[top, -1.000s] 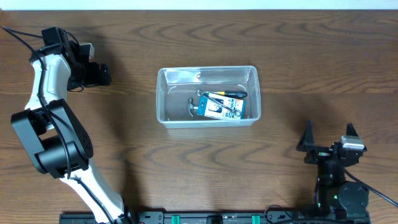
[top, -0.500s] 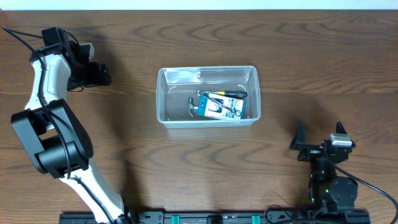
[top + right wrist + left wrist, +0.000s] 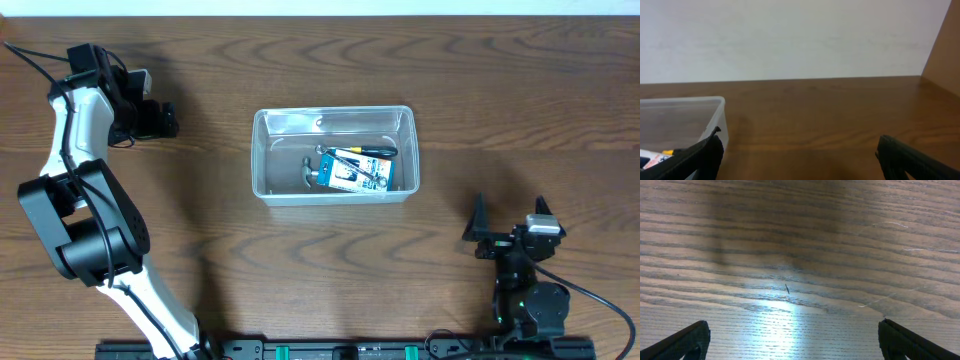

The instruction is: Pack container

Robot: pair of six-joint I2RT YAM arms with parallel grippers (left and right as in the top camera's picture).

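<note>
The container (image 3: 262, 150), a clear plastic tub, stands in the middle of the table. Inside it lie a blue-and-white box (image 3: 352, 173), a screwdriver with a black and yellow handle (image 3: 366, 151) and a small metal tool (image 3: 308, 170). My left gripper (image 3: 166, 121) is far to the container's left, open over bare wood (image 3: 792, 341). Near the front right, my right gripper (image 3: 510, 212) is also open and holds nothing (image 3: 800, 160). In the right wrist view the container's corner (image 3: 715, 117) shows at the left, beyond the left finger.
The dark wooden table (image 3: 500, 90) runs to a white wall (image 3: 800, 35) at the back. A black cable (image 3: 30, 58) trails from the left arm at the table's left edge. The arms' base rail (image 3: 330, 350) lies along the front edge.
My right gripper has shifted to the left along the front of the table and turned slightly. The left arm and the container's contents have not moved.
</note>
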